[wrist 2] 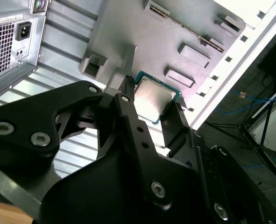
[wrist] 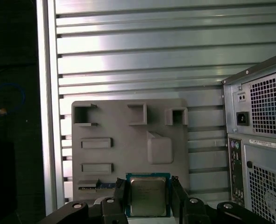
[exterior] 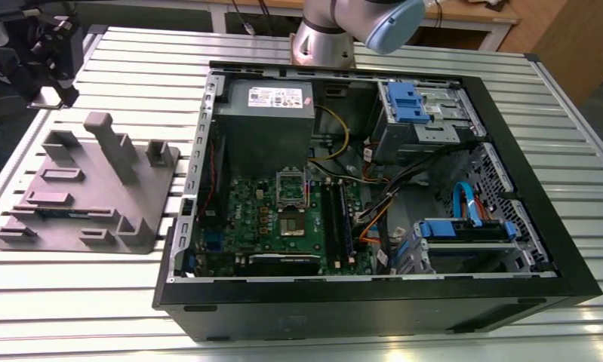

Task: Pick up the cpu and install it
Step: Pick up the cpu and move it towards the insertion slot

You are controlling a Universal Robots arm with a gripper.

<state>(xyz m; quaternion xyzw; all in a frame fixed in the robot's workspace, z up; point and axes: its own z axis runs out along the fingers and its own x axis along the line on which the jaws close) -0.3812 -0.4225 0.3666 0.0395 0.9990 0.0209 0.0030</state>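
Gripped cpu [wrist: 148, 199] by two opposite edges in pincer [wrist: 148, 183], narrowed to chip width, probably to spare flat top and underside. Held it aloft over grey fixture tray [wrist: 114, 121] on bench [wrist: 128, 60], beside computer case [wrist: 259, 140]. Seemed firm; contact partly hidden.

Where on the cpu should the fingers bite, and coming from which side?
Take the cpu by two opposite thin edges, coming square onto its flat metal top. It is a thin flat square, so only the edges offer purchase. The gripper holds it this way, a finger on each edge.
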